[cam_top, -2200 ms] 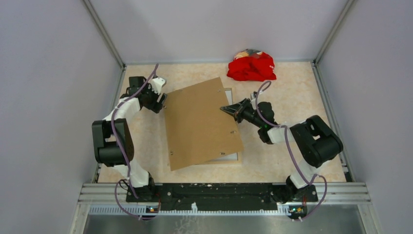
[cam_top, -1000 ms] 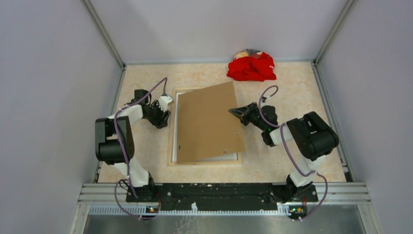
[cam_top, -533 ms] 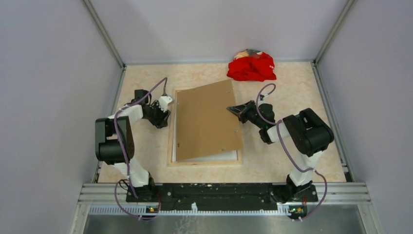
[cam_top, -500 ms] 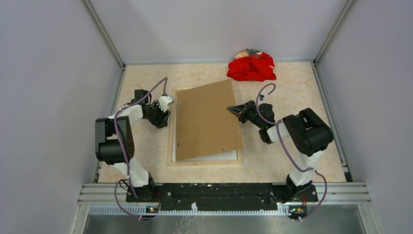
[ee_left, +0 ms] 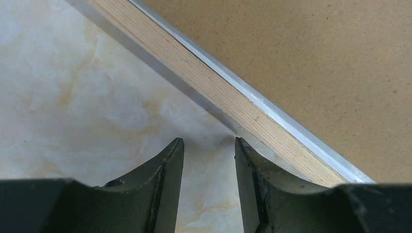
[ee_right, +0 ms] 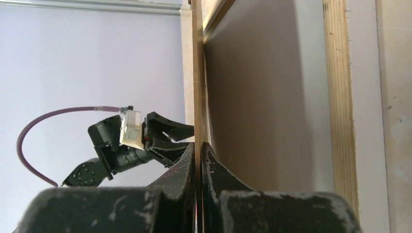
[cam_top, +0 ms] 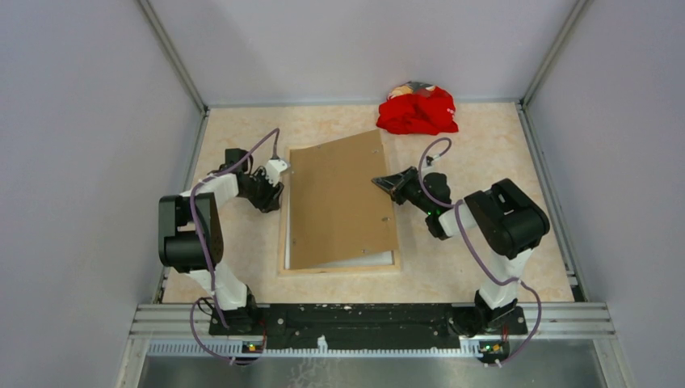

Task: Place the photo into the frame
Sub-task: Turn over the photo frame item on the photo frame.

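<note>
The frame is laid flat on the marbled table between the two arms, with its light wooden back turned upward. Most of it is covered by a brown backing board, which is set slightly askew. The board's far corner is carried past the frame's far rail, and its right edge is raised off the frame.

That raised edge is pinched between the fingers of the right gripper. In the right wrist view the jaws are seen pressed together on the thin board.

The left gripper is held low over the table just beside the frame's left rail. Its jaws are spread, with only bare tabletop between them, and the rail appears to be just clear of the fingertips.

A pale strip is seen inside the frame at its near end, below the board's lower edge. This is possibly the white back of the photo, lying within the frame, though it cannot be told for certain under the board.

A crumpled red cloth is left at the far edge of the table, well apart from the frame.
</note>
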Controlling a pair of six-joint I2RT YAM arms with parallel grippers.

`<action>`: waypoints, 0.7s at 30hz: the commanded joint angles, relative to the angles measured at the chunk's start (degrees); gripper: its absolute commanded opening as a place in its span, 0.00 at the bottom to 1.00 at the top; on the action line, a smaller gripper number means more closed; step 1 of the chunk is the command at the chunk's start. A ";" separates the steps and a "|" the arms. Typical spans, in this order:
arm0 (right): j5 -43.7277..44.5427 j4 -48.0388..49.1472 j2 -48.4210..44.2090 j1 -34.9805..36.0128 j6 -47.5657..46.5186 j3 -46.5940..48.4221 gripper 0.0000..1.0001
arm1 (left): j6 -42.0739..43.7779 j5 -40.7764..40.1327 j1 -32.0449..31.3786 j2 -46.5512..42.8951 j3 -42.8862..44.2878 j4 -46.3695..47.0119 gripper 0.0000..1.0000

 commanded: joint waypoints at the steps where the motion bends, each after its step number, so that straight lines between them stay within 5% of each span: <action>1: 1.07 4.72 0.38 1.26 -1.41 1.87 0.00 | 0.78 2.65 -0.56 0.27 -0.70 -0.66 0.49; 21: 8.05 7.15 0.00 3.75 -8.37 -2.35 0.00 | 1.88 4.70 -1.18 1.32 -0.40 -2.65 0.36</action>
